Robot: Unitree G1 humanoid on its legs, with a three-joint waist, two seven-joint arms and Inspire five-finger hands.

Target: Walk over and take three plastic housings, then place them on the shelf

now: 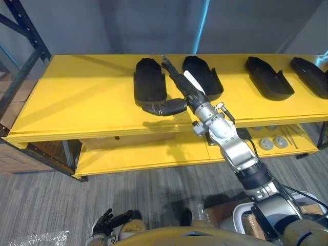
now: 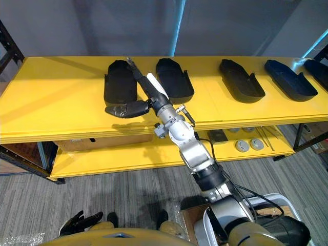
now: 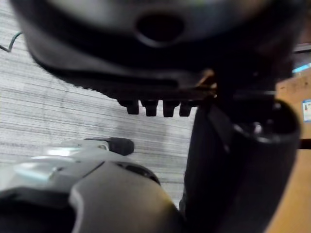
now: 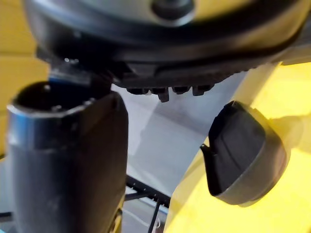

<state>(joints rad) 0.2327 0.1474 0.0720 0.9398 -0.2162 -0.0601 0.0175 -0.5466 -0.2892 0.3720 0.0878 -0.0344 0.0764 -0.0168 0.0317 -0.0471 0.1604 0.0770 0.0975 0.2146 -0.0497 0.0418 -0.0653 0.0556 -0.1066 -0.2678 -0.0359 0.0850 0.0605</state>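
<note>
**A:** What is the biggest thing in front of the robot?

**B:** A yellow shelf (image 1: 77,97). Its top board runs from 9 to 3 o'clock, and a lower board (image 1: 154,154) sits beneath it.

**A:** Where are the plastic housings?

**B:** They lie in a row on the top board, all black and set apart from one another. The leftmost housing (image 1: 150,82) has its long axis from 12 to 6 o'clock, with the rounded end at 12 and the squared-off end at 6. The second housing (image 1: 205,77) runs roughly 11 to 5. The third housing (image 1: 269,78) and fourth housing (image 1: 310,76) slant further, about 10 to 4, with their narrow ends away from the robot.

**A:** How is the right arm posed?

**B:** The right arm (image 1: 230,143) stretches from 5 o'clock across the shelf's front edge. The right robot hand (image 1: 187,91) lies between the leftmost and second housings. Its fingers (image 1: 171,69) are straight and point to 11 o'clock. The thumb (image 1: 164,107) is splayed toward 9 o'clock, just by the squared end of the leftmost housing. I cannot tell whether it touches. The hand clasps nothing.

**A:** And the other hand?

**B:** The left robot hand (image 1: 106,221) hangs low at 7 o'clock above the grey carpet floor (image 1: 51,205), with its fingers loose and empty.

**A:** Anything smaller?

**B:** Round grey discs (image 1: 266,144) rest on the lower board at 4 o'clock.
</note>
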